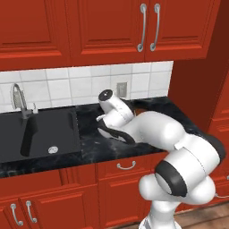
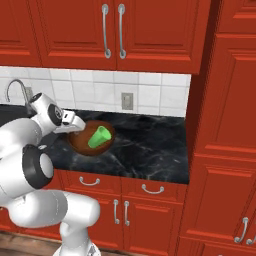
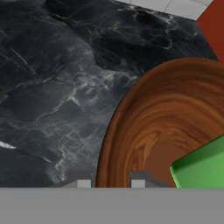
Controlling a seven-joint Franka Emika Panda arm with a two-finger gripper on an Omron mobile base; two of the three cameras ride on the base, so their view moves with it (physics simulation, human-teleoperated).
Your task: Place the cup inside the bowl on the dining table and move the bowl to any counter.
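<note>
The brown wooden bowl [image 2: 85,143] hangs tilted over the black marble counter [image 2: 150,145], and I cannot tell whether it touches the top. The green cup [image 2: 99,137] lies leaning inside it. My gripper [image 2: 74,128] is shut on the bowl's left rim. In the hand view the bowl [image 3: 175,118] has its rim running between my fingertips [image 3: 84,183], the cup [image 3: 203,168] sits at the lower right, and the counter [image 3: 52,87] lies beneath. My arm hides most of the bowl in the left base view. The dining table is out of view.
A black sink [image 1: 40,134] with a steel tap [image 1: 18,100] lies left of the bowl. Red upper cabinets [image 2: 110,30] hang overhead. A tall red cabinet [image 2: 220,125] closes the counter on the right. Bare marble stretches right of the bowl.
</note>
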